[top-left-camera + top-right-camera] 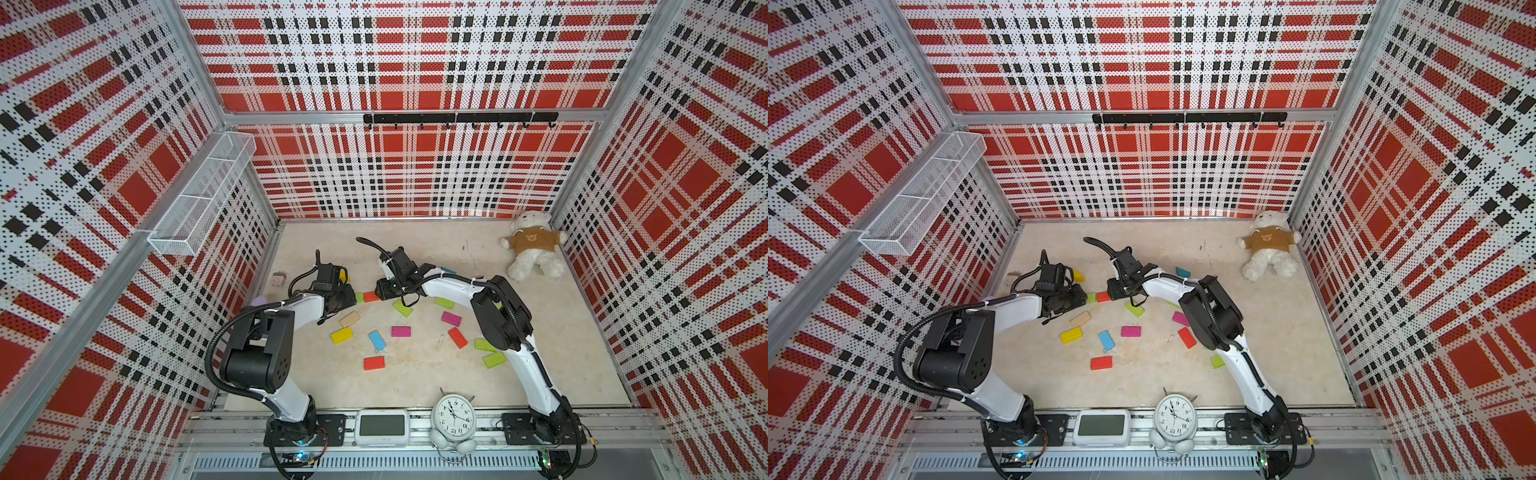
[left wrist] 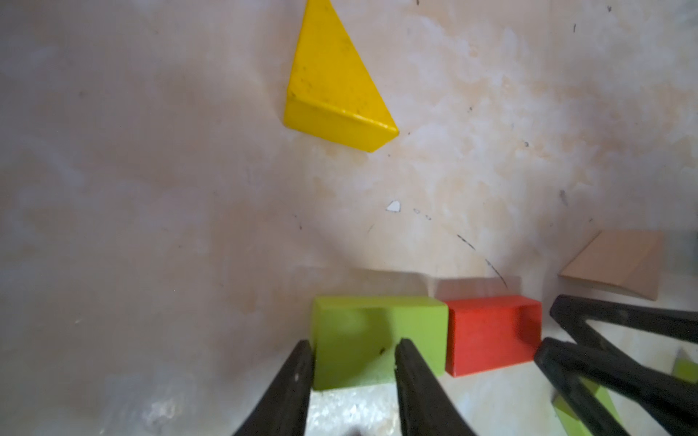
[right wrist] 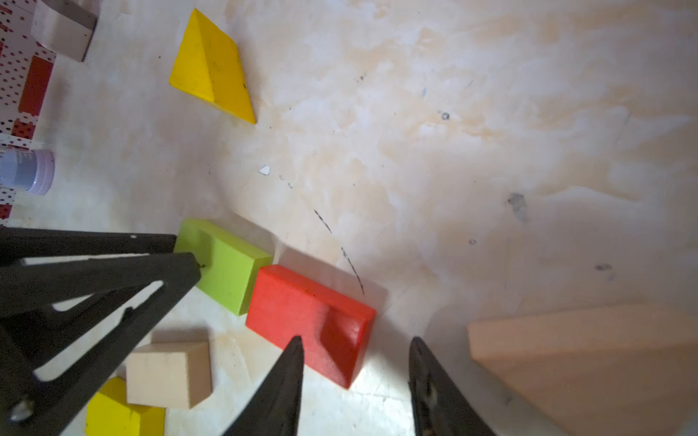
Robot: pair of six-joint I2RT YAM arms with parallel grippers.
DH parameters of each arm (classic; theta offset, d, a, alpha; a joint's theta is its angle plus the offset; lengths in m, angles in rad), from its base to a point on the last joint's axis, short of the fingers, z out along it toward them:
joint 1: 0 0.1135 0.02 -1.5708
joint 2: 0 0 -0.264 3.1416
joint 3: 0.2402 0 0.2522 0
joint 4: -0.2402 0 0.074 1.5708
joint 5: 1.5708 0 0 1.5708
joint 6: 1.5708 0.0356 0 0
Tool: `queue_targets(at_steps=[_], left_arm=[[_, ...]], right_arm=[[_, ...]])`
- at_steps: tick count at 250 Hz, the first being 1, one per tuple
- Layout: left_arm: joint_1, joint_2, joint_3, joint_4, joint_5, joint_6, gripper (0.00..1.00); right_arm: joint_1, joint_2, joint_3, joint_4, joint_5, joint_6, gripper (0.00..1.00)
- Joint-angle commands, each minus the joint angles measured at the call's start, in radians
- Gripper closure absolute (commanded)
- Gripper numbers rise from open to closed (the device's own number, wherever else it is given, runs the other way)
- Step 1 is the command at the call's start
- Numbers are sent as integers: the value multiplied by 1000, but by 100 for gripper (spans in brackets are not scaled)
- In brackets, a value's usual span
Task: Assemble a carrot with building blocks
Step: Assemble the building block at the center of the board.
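Both released: left claw (image 2: pixel 351 345) at lime block (image 2: pixel 411 324), right claw (image 3: pixel 357 339) over red block (image 3: pixel 298 302); clock (image 1: pixel 454 417) numerals 1–12.

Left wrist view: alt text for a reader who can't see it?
The left end effector sits at a lime green rectangular block touching a red rectangular block, with the right end effector beside the red one. A yellow triangular block lies beyond.

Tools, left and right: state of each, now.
Left tool: open, tips against the lime green block, not clamping it.
Right tool: open, straddling the red block, not clamping it.
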Motion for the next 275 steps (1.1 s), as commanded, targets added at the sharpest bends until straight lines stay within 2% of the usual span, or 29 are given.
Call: queue_targets(at_steps=[1,275], left_arm=[[-8,19,29,22,7,5,59],[-27,55,52,26,10,23,58]], right_arm=[[5,37,32,27,-16,14,53],[22,7,-19,84,-79,85,56]])
